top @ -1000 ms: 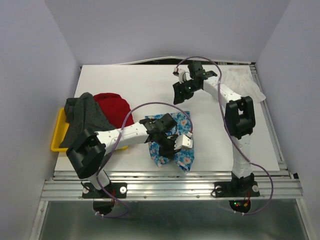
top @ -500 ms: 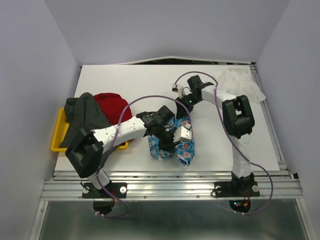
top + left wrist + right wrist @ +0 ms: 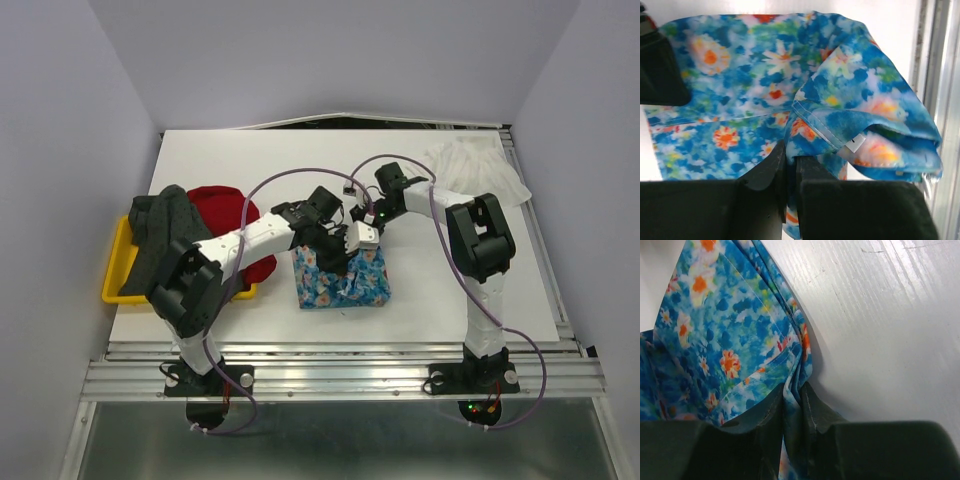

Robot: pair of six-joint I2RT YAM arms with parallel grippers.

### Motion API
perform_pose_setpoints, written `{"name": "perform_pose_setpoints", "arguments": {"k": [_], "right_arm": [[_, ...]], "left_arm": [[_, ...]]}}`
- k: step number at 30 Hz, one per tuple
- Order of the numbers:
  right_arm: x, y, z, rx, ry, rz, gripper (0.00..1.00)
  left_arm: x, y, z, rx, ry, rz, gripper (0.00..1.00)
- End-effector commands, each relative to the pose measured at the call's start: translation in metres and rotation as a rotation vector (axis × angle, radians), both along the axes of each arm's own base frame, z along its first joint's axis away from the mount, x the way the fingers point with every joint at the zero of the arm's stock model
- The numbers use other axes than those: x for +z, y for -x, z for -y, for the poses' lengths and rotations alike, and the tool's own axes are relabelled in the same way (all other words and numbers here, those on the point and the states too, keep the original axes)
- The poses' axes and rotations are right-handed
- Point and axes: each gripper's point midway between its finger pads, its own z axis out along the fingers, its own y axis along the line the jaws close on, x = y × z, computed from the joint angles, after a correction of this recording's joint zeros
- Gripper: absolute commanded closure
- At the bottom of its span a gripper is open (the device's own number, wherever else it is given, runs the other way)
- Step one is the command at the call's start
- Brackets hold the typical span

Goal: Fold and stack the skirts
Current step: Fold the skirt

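The blue flower-print skirt (image 3: 345, 277) lies bunched near the table's front middle. My left gripper (image 3: 332, 243) is shut on a fold of this skirt (image 3: 760, 95), cloth pinched between its fingers (image 3: 771, 172). My right gripper (image 3: 368, 222) is part open around the skirt's far edge (image 3: 735, 335), a bunched hem between its fingers (image 3: 816, 412). The plain red skirt (image 3: 222, 210) and the dark grey dotted skirt (image 3: 165, 235) lie heaped at the left. The thin white skirt (image 3: 472, 165) sits at the back right corner.
A yellow tray (image 3: 117, 265) sits under the grey and red skirts at the table's left edge. White tabletop (image 3: 260, 160) stretches behind the arms. Purple cables loop over both arms. A metal rail (image 3: 340, 352) runs along the near edge.
My right gripper came down from the back of the table to the flower-print skirt and partly closed around its edge. My left gripper carried its fold of the skirt away from the front edge.
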Motion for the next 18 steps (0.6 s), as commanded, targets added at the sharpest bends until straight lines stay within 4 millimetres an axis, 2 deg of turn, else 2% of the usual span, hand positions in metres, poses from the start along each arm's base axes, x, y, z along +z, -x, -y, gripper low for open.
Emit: {"name": "perform_pose_setpoints", "arguments": {"k": [1, 5, 11, 15, 16, 18], "right_arm": [[-0.043, 0.026, 0.02, 0.033, 0.131, -0.059, 0.75], [-0.045, 0.029, 0.02, 0.045, 0.129, -0.06, 0.75], [-0.049, 0.03, 0.021, 0.044, 0.131, -0.071, 0.75], [-0.05, 0.028, 0.022, 0.04, 0.142, -0.065, 0.75], [-0.05, 0.027, 0.023, 0.038, 0.148, -0.062, 0.75], [-0.05, 0.026, 0.023, 0.036, 0.155, -0.059, 0.75]], "left_arm": [[0.022, -0.046, 0.011, 0.07, 0.052, 0.13, 1.0], [0.022, -0.067, 0.011, 0.112, 0.053, 0.169, 1.0], [-0.001, -0.083, 0.009, 0.136, 0.012, 0.178, 1.0], [-0.022, -0.084, 0.004, 0.148, -0.017, 0.156, 0.88], [-0.024, -0.085, 0.003, 0.148, -0.022, 0.161, 0.79], [-0.025, -0.087, -0.001, 0.171, -0.035, 0.175, 0.68]]}}
